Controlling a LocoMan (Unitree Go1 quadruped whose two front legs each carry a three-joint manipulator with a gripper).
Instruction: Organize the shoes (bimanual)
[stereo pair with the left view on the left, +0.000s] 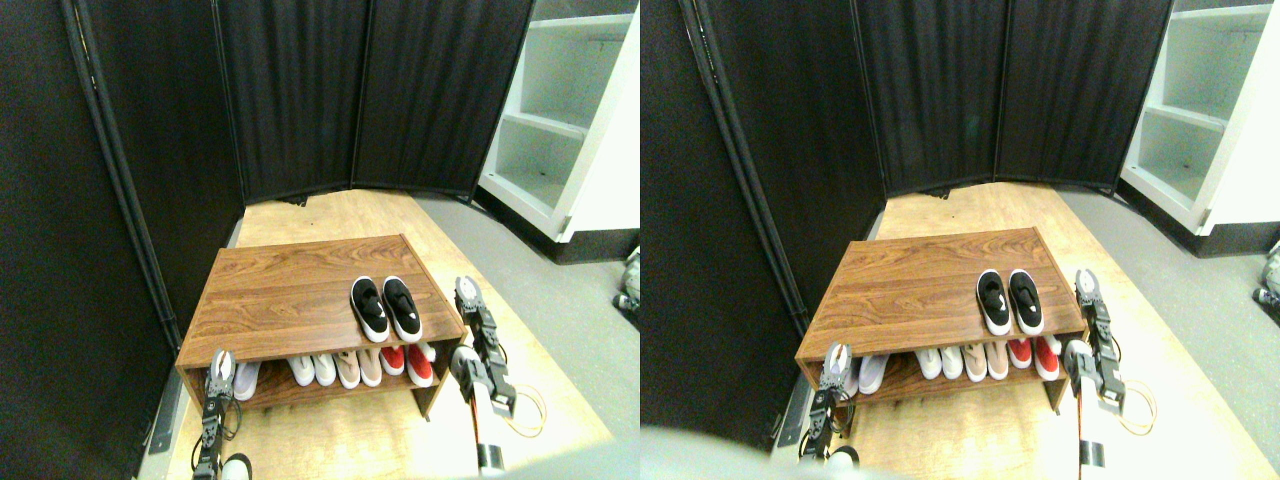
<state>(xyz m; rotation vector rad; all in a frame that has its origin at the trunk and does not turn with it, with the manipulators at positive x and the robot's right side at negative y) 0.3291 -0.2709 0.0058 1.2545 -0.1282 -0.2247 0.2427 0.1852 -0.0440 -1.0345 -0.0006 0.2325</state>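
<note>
- Two black shoes with white soles are counted, set side by side as a pair on the top of the wooden bench, toes pointing away from the camera.
- The pair is found just left of the right gripper and at about its height in the picture; from the left gripper it lies up and well to the right.
- On the lower shelf of the bench, six more shoes are counted in a row: two white, two beige and two red. One further pale shoe is seen just right of the left gripper.
- Two manipulators are seen, one on each side of the bench.
- The left manipulator is raised nearly upright from the bottom edge, its gripper placed at the left front corner of the bench, level with the lower shelf.
- The right manipulator is raised beside the right end of the bench and leans slightly left, its gripper lifted to the level of the bench top, close to the edge but apart from the black pair.
- Nothing is seen to be held by either gripper; how far the jaws are parted cannot be told at this size.
- A white shelving unit and black folding screens are seen far beyond both grippers.
</note>
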